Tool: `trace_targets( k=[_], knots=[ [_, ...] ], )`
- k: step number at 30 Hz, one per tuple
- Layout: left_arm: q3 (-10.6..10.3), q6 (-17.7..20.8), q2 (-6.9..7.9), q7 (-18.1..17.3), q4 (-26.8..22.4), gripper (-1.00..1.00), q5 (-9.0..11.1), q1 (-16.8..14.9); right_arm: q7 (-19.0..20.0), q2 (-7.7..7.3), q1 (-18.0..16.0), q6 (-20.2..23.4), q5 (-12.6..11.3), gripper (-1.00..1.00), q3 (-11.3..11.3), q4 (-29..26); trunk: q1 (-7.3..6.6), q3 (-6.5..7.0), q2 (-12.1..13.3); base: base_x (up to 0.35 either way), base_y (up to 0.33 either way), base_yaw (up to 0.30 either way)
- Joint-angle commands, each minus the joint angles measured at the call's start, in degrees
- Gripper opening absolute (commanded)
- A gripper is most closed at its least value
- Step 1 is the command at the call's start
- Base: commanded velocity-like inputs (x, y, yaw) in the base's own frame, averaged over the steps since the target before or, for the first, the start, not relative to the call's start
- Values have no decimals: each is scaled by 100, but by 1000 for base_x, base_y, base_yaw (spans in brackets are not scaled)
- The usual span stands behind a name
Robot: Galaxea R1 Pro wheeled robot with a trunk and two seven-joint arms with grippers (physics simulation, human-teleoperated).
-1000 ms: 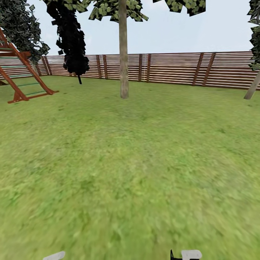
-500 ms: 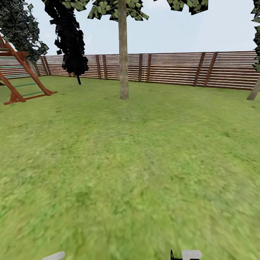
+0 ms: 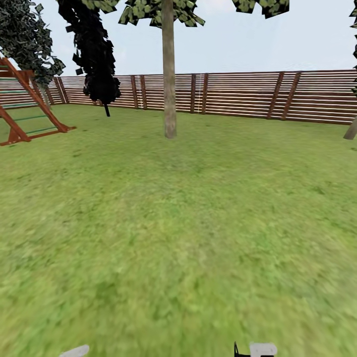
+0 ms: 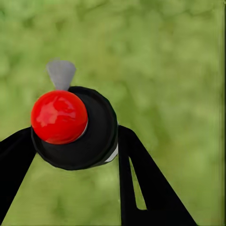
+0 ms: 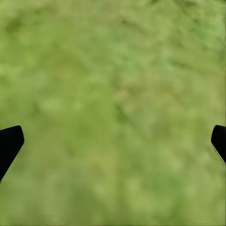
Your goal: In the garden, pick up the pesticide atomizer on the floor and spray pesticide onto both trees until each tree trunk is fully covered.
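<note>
The whole head view is sliding a bit compared with a second ago: the swing frame is drifting toward the left edge and the leaning trunk at the far right is nearly slipping out, so the robot is turning or rolling, not the stuff moving. My read is it's lining up on the tree trunk straight ahead, which is standing well apart across the lawn, so no spraying yet.

The left gripper is clamping the atomizer, black body with 1 red knob and a grey nozzle, both fingers pressing its sides. The right gripper is hanging wide open over grass, holding nothing.

Count: 2 thick bare trunks, 2 dark leafy trees, 1 fence, 1 atomizer.
</note>
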Motion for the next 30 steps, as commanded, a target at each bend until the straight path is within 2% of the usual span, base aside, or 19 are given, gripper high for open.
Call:
trace_targets(
  k=[1, 30],
  knots=[
    [-49, -16, 2, 15, 3, -100, 35, -1, -38, 2, -3, -8, 61, 100, -26, 5, 3, -5, -2, 339, 0, 0],
    [-48, -16, 3, 15, 5, -100, 53, -3, -41, 11, -3, -8, 61, 100, -32, 5, 3, -5, -2, 339, 0, 0]
  ],
)
